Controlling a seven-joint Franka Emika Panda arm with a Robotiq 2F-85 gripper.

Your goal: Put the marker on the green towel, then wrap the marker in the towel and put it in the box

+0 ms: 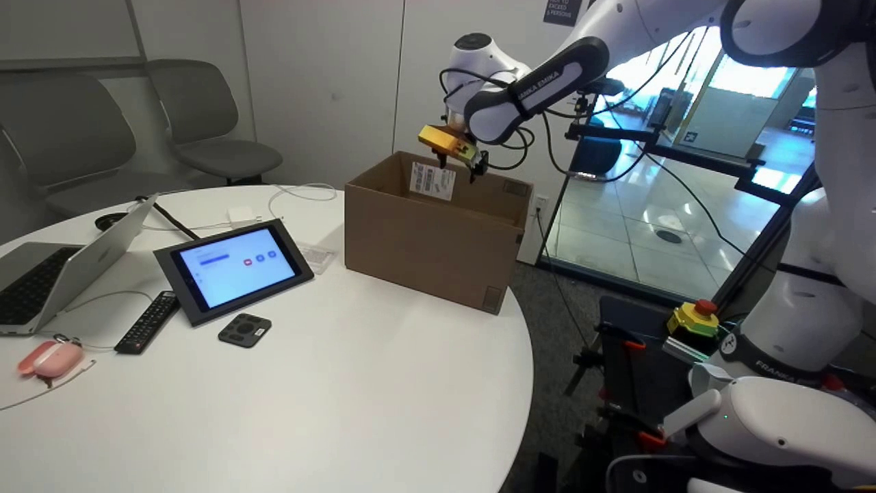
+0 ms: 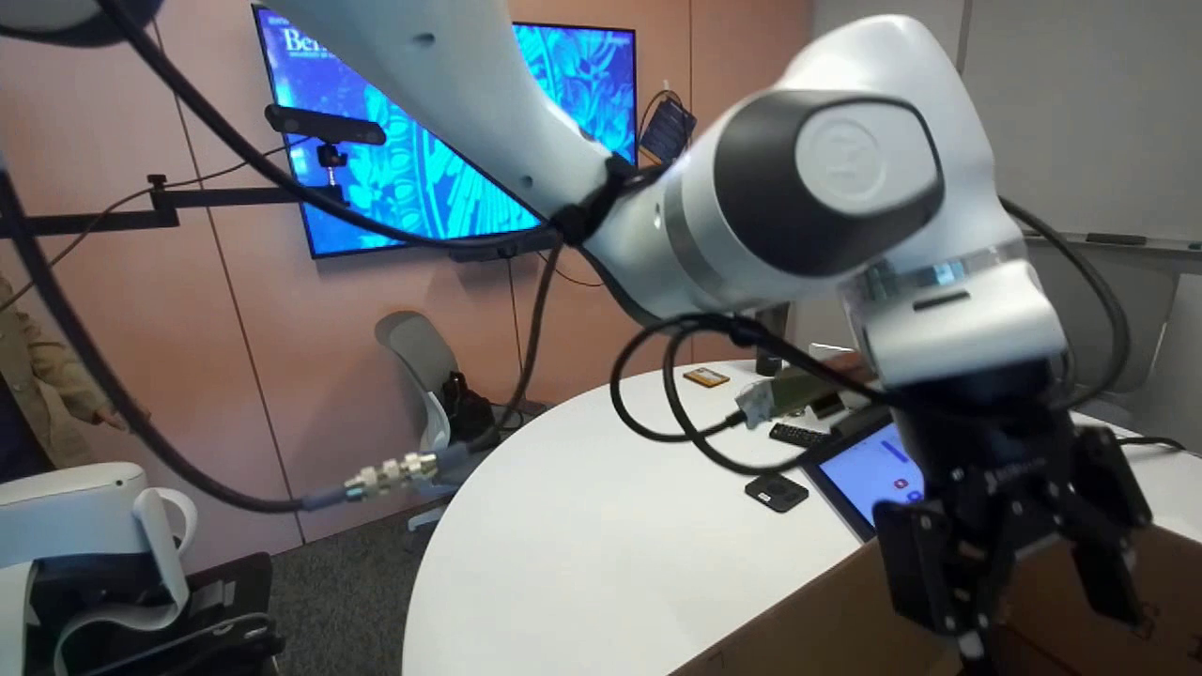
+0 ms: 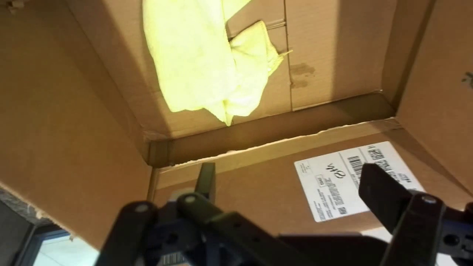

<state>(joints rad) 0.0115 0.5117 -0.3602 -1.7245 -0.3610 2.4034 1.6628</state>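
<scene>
On the floor of the cardboard box [image 1: 424,239], the yellow-green towel [image 3: 196,62] lies crumpled and folded over itself, well apart from the robot's fingers [image 3: 384,195]; the top edge of the wrist view cuts part of it off. Whether the marker is within its folds cannot be told. Over the mouth of the box hangs the gripper [image 3: 293,184], released, its two fingers spread wide. Whether they dip below the rim is hard to judge. Stuck to an inner face of the box is a white label [image 3: 332,184] with barcodes and handwriting.

The box stands near the edge of a round white table [image 1: 383,397], and the robot arm [image 1: 561,75] reaches across to it. Near the box a tablet [image 1: 239,266] leans at a tilt, its screen lit. Just beside the tablet are a remote [image 1: 147,322] and a small dark square pad [image 1: 245,330]. Farther off sit an unfolded laptop [image 1: 75,267] and a pink case [image 1: 58,359]. In an exterior view, a wall screen [image 2: 413,178] glows blue, and part of a person [image 2: 56,385] shows at the picture's left edge.
</scene>
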